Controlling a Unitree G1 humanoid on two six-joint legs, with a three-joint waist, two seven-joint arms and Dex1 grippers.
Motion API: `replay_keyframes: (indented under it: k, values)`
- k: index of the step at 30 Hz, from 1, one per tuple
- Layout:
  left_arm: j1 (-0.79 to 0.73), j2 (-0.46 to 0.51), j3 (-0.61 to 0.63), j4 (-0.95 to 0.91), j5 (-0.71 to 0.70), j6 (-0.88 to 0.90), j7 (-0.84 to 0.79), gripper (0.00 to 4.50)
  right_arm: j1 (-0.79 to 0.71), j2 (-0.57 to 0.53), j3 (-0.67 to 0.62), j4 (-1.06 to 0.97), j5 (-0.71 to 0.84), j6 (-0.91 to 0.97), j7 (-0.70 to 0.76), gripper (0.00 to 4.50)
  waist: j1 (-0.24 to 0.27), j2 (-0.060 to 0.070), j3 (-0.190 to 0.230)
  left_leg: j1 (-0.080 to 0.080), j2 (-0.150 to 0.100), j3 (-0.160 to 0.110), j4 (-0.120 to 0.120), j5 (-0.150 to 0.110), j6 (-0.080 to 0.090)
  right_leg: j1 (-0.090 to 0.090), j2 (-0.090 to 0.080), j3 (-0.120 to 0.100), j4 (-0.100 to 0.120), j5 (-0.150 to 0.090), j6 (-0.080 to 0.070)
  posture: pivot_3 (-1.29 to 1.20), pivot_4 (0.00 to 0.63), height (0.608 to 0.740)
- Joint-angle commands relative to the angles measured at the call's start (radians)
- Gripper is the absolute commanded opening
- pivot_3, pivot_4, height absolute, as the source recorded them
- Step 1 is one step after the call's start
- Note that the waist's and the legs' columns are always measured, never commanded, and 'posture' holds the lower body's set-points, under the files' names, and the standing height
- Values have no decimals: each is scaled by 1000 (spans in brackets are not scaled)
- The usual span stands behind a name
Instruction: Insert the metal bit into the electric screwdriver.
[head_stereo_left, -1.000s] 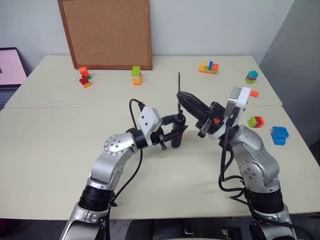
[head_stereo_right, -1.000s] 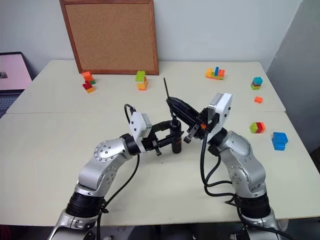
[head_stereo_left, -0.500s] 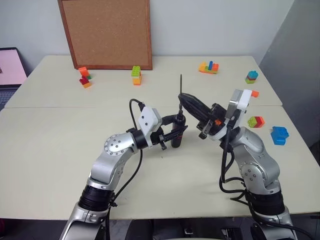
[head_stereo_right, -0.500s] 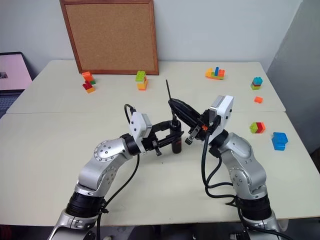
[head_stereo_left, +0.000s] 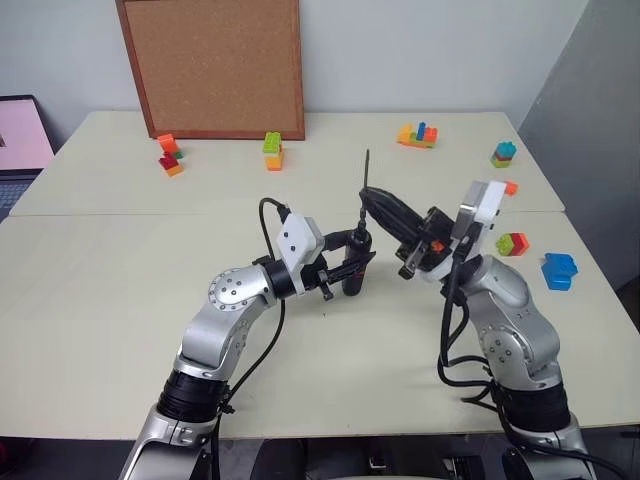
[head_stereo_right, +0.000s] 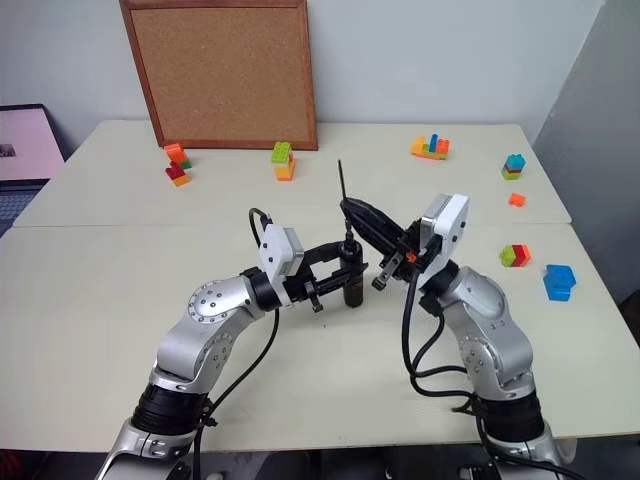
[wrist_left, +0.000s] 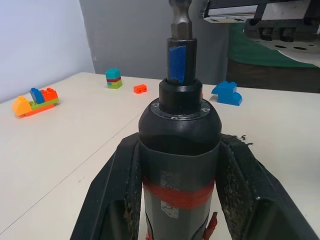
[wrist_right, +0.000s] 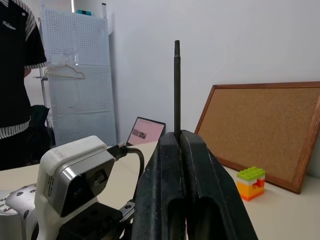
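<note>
Arms: silver-grey rounded metal shells, black bands at the joints.
Wrists: white boxy camera housing on each.
Cables: black, looping loose beside both forearms.
Left gripper (head_stereo_left: 352, 262): two black fingers, scuffed inner faces.
Right gripper (head_stereo_left: 372, 197): two black tapered fingers; small orange accent behind.

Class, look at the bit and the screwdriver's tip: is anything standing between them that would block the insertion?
Nothing visible blocks it. The bit, pinched in the right gripper, stands directly above the tip of the screwdriver, upright in the left gripper.
</note>
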Motion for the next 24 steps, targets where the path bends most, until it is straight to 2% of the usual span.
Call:
replay_keyframes:
  k: [1,6,11,24]
  values:
    - [-2,4,-3,-16,4,2,3,1672,24,-23,18,12,-41,-25,21,0,0,0,0,0,0,0,0,0,0,0,0,0,0,0,0,0,150,740]
    - [-1,3,-2,-17,5,3,5,1672,44,-44,45,17,-76,-46,37,0,0,0,-1,2,0,0,0,0,0,1,0,0,0,0,0,0,150,740]
    - [-5,4,-2,-17,5,4,1,1672,22,-67,67,-15,-83,35,-4,0,0,0,-1,3,0,0,0,0,0,2,0,0,1,0,0,0,150,740]
    - [-7,-2,7,-12,12,-3,10,1672,-3,-130,-24,-146,107,332,-103,0,0,0,-1,11,0,1,-1,0,0,10,0,1,0,0,0,0,150,740]
